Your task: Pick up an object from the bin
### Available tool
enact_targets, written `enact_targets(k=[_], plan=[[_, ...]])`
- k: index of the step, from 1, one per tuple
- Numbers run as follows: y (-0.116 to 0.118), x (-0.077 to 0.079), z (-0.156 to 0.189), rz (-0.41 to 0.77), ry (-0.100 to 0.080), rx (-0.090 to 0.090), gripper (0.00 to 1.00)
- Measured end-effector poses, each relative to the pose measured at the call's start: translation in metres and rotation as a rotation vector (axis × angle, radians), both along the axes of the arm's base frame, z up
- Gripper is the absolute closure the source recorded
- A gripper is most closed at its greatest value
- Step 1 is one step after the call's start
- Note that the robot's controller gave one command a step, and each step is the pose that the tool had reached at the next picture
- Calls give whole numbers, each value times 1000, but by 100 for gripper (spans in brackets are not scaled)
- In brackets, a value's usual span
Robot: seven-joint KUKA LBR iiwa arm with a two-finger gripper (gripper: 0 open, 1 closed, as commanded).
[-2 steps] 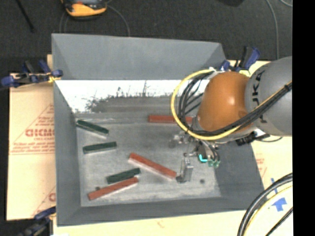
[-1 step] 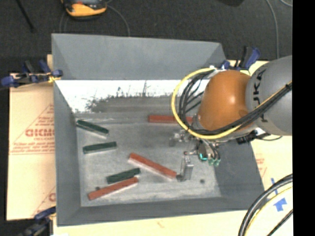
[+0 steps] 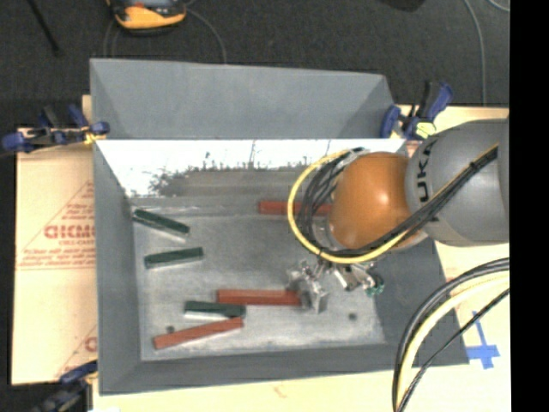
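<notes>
Gripper (image 3: 314,292) — grip unreadable — at right end of red stick (image 3: 256,297), scuffed grey bin floor (image 3: 249,251).

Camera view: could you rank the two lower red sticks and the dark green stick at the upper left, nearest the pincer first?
1. Red stick, just left of the pincer.
2. Longer red stick, lower left, near the front wall.
3. Dark green stick, upper left, farthest.

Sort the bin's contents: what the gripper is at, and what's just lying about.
In hand: gripper; middle red bar, its right end at the gripper.
Lying about: back red bar; front red bar; left dark green bar; green bar; front dark green bar.
</notes>
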State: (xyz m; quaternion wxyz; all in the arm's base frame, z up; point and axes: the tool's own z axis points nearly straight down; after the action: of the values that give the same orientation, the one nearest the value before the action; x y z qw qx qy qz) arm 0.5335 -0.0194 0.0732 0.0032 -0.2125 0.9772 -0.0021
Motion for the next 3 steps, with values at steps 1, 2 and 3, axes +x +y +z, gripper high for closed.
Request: enact_targets(k=[1, 2, 3], plan=[[1, -2, -2, 0, 6, 2, 0], [2, -2, -2, -1, 6, 3, 100], [2, -2, -3, -2, 7, 3, 0]])
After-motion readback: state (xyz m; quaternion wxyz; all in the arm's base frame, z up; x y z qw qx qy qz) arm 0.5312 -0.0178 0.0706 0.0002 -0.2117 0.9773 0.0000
